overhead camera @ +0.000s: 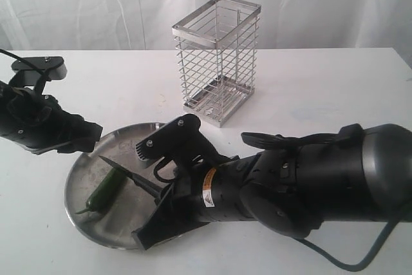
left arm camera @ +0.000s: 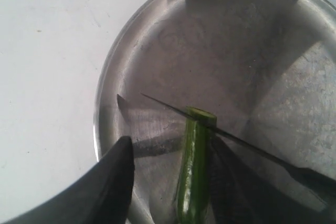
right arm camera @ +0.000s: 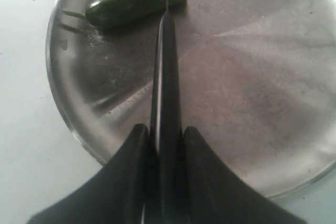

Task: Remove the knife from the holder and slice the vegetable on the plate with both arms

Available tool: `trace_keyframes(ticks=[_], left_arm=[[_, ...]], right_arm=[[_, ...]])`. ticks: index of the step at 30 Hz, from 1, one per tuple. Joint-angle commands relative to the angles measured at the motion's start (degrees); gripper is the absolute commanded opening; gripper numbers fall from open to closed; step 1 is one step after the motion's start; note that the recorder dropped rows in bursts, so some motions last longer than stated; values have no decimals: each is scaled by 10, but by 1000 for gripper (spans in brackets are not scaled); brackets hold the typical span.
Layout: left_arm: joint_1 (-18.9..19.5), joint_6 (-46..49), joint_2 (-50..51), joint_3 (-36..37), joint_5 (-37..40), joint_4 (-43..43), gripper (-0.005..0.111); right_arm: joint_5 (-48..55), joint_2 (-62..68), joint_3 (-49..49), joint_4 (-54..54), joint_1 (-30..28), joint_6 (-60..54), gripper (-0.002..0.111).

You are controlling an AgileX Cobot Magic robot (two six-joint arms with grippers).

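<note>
We are pinching the black handle of the knife (right arm camera: 164, 77) between the fingers of our right end effector (right arm camera: 164, 153), its blade resting across the cut end of the vegetable (right arm camera: 137, 4). Our left end effector (left arm camera: 157, 182) is hovering clear of the vegetable, apparently spread, so we are risking the glossy dark green chili rolling or skidding on the slick plate (overhead camera: 80, 181), lying near-left on the desk.

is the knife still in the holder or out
Out. The holder stands empty behind the plate; the right tool grips the knife, its blade across the chili's cut end.
</note>
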Motion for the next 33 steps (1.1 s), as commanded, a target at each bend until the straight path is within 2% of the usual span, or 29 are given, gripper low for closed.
trace_keyframes(ticks=[1,25,33], left_arm=[[2,2,-1,5,6,-6,48],[2,4,-1,5,-1,-6,48],[2,4,-1,5,1,-6,48]], right_arm=[[1,-1,2,-3,-10,0,0],[11,-23,2,-3,-9,-4,0],[18,-9,2,-3,12,-14,0]])
